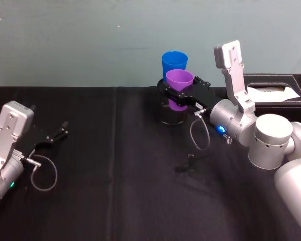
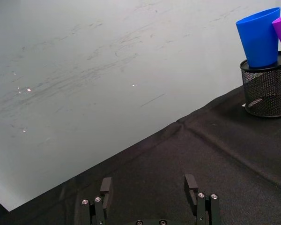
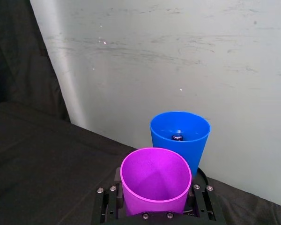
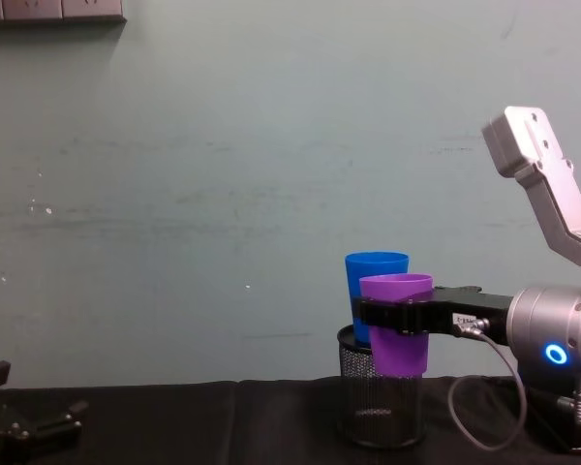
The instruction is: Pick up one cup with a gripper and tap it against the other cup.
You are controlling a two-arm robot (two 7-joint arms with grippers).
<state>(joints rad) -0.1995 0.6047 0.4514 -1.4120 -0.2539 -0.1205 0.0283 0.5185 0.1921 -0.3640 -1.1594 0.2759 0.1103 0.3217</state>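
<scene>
Contact is being sought gently: the purple cup [image 4: 399, 325], clamped in the right gripper [image 4: 399, 315], is being held beside the blue cup [image 4: 373, 283]. The left gripper [image 1: 55, 136] is held wide open above the bench [image 1: 115, 191], far left.

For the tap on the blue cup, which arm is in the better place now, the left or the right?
The right. The right gripper is shut on the purple cup, held up just beside the blue cup standing on the mesh holder. The left gripper is held open, far off to the left.

A scuffed, pale green wall [image 1: 90, 40] rises behind a table draped in creased black cloth [image 1: 115, 175], with a black box [image 1: 277, 90] holding white paper at its far right edge.
</scene>
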